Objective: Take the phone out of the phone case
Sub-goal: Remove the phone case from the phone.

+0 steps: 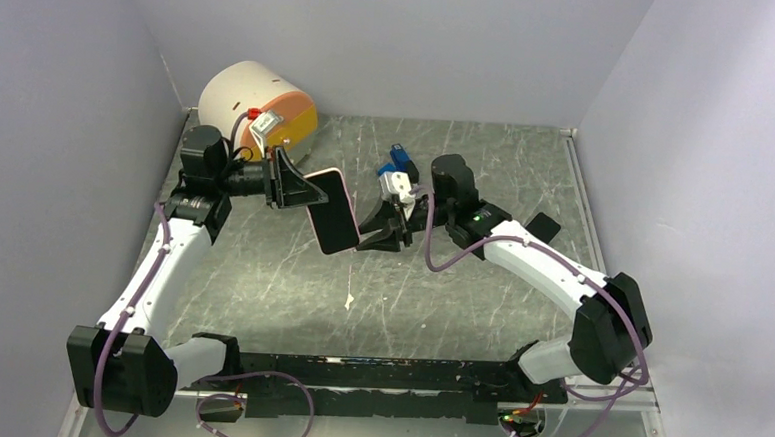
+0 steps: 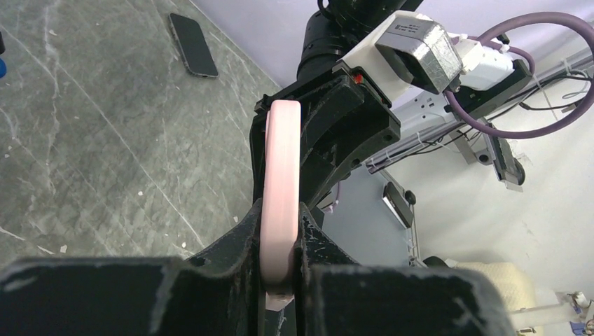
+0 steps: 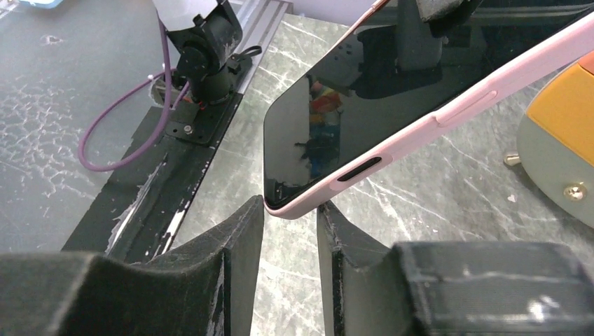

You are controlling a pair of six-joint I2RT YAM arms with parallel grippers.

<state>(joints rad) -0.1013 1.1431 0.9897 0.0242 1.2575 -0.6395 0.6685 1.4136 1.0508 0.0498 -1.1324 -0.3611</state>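
A phone with a dark screen sits in a pink case and is held up off the table, tilted. My left gripper is shut on its upper end. In the left wrist view the pink case edge runs up from between my left gripper's fingers. My right gripper is open at the phone's lower corner. In the right wrist view the screen and pink case hang just above my right gripper, the corner level with the fingertips and not clamped.
An orange and white cylinder stands at the back left and shows in the right wrist view. A second dark phone lies flat on the table at the right and shows in the left wrist view. A blue object lies behind the right wrist.
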